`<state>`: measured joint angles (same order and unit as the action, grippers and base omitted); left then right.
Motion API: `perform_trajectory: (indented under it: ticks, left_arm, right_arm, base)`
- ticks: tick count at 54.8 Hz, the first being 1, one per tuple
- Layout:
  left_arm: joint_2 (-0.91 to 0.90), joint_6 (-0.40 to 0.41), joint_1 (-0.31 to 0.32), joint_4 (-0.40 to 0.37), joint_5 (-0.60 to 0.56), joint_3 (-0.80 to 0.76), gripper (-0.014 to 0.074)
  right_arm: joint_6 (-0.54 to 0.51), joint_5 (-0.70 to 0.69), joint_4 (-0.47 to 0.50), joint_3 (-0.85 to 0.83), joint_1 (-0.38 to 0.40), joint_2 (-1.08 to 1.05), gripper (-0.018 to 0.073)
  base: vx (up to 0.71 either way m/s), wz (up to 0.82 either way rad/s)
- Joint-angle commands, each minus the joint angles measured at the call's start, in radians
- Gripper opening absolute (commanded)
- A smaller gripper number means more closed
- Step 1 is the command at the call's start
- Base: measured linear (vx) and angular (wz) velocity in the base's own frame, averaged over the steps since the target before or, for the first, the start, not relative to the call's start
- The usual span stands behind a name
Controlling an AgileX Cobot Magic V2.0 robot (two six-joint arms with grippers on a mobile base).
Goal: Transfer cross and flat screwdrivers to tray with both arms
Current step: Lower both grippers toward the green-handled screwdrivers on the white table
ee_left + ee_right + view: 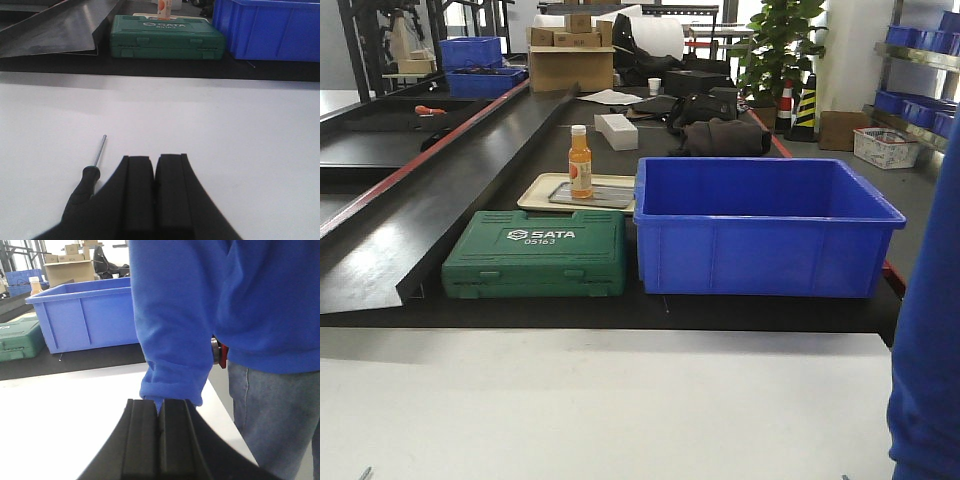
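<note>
One screwdriver (85, 182) with a black handle and a thin silver shaft lies on the white table (225, 130) in the left wrist view, its tip pointing away. I cannot tell whether it is the cross or the flat one. My left gripper (154, 157) is shut and empty just to the right of the handle, which it partly hides. In the right wrist view my right gripper (159, 402) is also shut and empty, low over the white table (65, 405), and a person's blue sleeve (175, 340) hangs directly in front of it. The tray is on the black bench.
Beyond the white table, a black bench holds a green SATA tool case (535, 255), a large blue crate (765, 225) and a beige tray (545, 190) with an orange bottle (580, 160). A person in blue (930, 330) stands at the table's right edge.
</note>
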<state>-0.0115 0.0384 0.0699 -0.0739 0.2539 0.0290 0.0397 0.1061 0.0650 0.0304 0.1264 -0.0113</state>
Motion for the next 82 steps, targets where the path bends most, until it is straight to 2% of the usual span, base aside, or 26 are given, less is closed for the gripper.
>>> perform_trajectory:
  ticks: [1,31,32,42,50,54,58,63,69,76,82]
  left_arm:
    - [-0.012,0.0,0.0,-0.001,-0.092,-0.029,-0.0006]
    - [-0.012,0.001,0.0,-0.002,-0.164,-0.029,-0.0006]
    - [-0.012,0.001,0.0,-0.002,-0.223,-0.029,-0.0006]
    - [-0.012,0.001,0.0,-0.002,-0.373,-0.029,-0.0006]
    - [-0.012,0.001,0.0,-0.002,-0.478,-0.069,-0.0003]
    - [-0.012,-0.001,0.0,-0.002,-0.471,-0.131,-0.0001]
    - [0.003,-0.031,0.0,-0.001,-0.432,-0.229,0.0007]
    - [0.065,-0.084,0.0,-0.001,-0.328,-0.352,0.003]
    - [0.195,-0.13,0.0,-0.001,-0.237,-0.472,0.0075]
    - [0.347,-0.132,0.0,-0.001,-0.223,-0.546,0.0159]
    - [0.457,-0.13,0.0,-0.002,-0.206,-0.551,0.0271]
  right_arm:
    - [-0.004,-0.086,-0.003,0.007,0.006,-0.002,-0.0008]
    - [-0.004,-0.086,-0.003,0.007,0.006,-0.002,-0.0008]
    - [-0.004,-0.093,-0.003,0.007,0.006,-0.002,-0.0008]
    - [-0.005,-0.157,-0.004,0.007,0.006,-0.002,-0.0008]
    - [-0.005,-0.301,-0.004,-0.016,0.004,-0.001,-0.0008]
    - [-0.005,-0.265,-0.013,-0.086,0.004,0.012,-0.0008]
    - [-0.005,-0.157,-0.065,-0.21,0.004,0.068,-0.0008]
    - [-0.006,-0.06,-0.144,-0.344,0.004,0.163,-0.0007]
    - [-0.005,0.002,-0.189,-0.456,0.004,0.279,-0.0003]
    - [-0.002,0.057,-0.187,-0.511,0.004,0.406,0.0026]
    - [0.011,0.076,-0.187,-0.512,0.004,0.493,0.0097]
  base:
    - [0.0,0.0]
    - [0.0,0.0]
    - [0.0,0.0]
    - [0.0,0.0]
    - [0.0,0.0]
    - [0.0,0.0]
    - [0.0,0.0]
    - [0.0,0.0]
    - [0.0,0.0]
    - [0.0,0.0]
    - [0.0,0.0]
